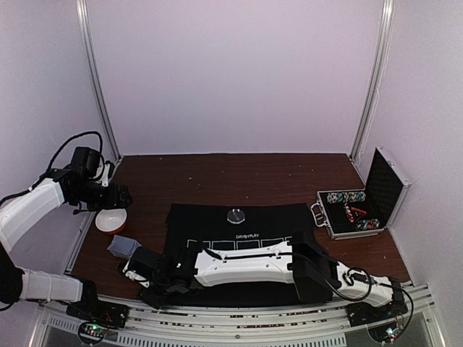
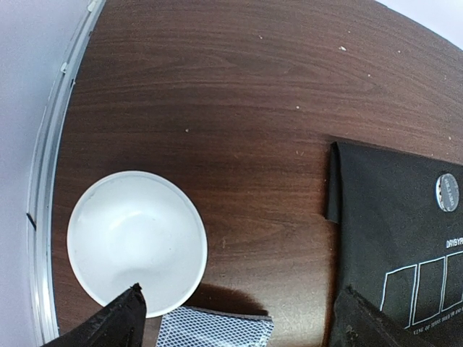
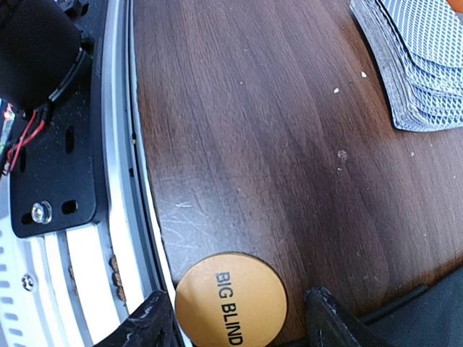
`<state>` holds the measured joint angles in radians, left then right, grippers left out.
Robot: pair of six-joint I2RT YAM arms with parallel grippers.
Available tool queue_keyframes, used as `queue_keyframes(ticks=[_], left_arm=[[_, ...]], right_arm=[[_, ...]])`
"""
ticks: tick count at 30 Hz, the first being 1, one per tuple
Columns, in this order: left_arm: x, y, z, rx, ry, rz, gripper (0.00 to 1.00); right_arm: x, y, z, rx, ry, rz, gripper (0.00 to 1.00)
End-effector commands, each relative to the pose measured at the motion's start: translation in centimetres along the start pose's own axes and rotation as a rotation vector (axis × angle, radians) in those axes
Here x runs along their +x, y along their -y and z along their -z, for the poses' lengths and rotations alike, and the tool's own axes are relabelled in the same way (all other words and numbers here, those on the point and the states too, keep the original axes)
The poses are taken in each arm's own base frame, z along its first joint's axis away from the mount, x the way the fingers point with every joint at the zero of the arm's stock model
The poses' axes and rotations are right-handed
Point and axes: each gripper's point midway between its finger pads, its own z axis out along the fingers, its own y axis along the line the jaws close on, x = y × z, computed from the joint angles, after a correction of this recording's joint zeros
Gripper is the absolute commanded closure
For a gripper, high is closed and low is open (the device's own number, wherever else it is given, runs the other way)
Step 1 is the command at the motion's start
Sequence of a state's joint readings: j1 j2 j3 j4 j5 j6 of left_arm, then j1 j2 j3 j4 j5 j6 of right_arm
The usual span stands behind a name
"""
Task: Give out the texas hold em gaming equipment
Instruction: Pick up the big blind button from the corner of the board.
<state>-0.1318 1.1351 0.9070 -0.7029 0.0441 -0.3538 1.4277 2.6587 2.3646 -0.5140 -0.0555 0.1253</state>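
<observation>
Orange big-blind disc (image 3: 231, 300) lies flat at the near left edge of the surface (image 3: 275, 159), between the right tool's (image 3: 239, 309) 2 spread, released fingers. Over a white bowl (image 2: 137, 242), the left tool (image 2: 240, 293) gapes empty. Any sideways brush on withdrawal could slide it off onto the rail (image 3: 119, 181).

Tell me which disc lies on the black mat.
The clear round disc, at the far edge of the black mat. The orange BIG BLIND disc lies on the wooden table.
</observation>
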Motion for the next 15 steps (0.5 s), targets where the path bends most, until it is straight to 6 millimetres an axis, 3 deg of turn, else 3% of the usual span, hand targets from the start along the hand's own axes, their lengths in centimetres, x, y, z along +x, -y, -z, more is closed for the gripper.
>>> queue_keyframes(ticks=[1,9,15], left_arm=[[-1.0,0.2,0.3,0.019,0.051,0.006,0.06],[-1.0,0.3,0.3,0.022,0.05,0.006,0.06],[-0.9,0.3,0.3,0.026,0.05,0.006,0.06]], right_arm=[[4.7,0.2,-0.8,0.06,-0.156,0.056,0.34],[5.8,-0.5,-2.7,0.075,-0.153,0.134,0.38],[7.0,-2.2,-2.6,0.021,-0.193,0.197,0.47]])
